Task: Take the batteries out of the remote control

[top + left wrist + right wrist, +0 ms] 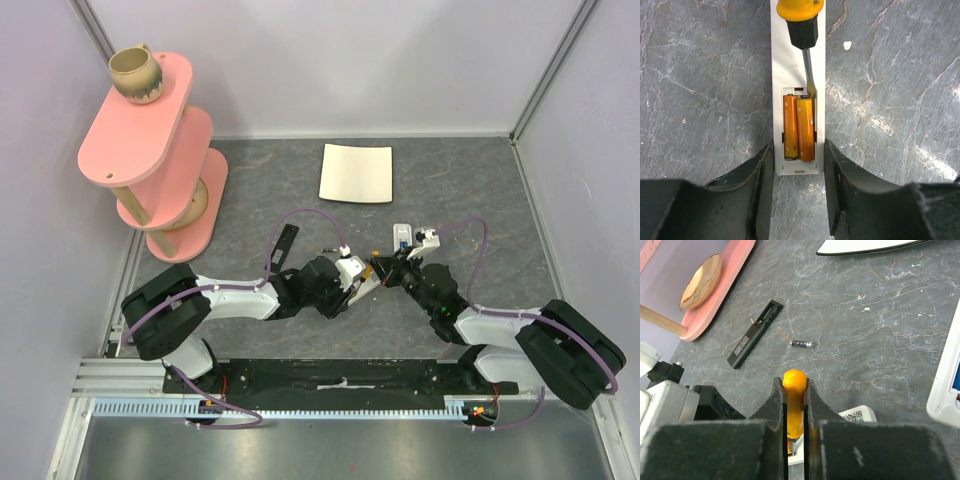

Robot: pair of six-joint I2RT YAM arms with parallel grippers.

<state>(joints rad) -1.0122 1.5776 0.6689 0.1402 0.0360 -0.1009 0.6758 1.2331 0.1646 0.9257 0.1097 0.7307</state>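
Note:
The white remote control (797, 65) lies lengthwise on the grey table, its open bay at the near end. Two orange batteries (791, 125) (806, 130) lie side by side in the bay. My left gripper (799, 160) is shut on the remote's near end, one finger on each long side. My right gripper (795, 390) is shut on a screwdriver's orange handle (794, 380). The screwdriver's metal tip (811, 89) rests at the far end of the right battery. In the top view both grippers (365, 278) (395, 268) meet at the table's middle.
A flat black bar (755, 334) and a small dark loose cell (803, 344) lie to the left. A white device (945, 385) lies at the right. A white square plate (356, 172) sits at the back, and a pink tiered shelf (150, 150) with a mug (135, 75) at far left.

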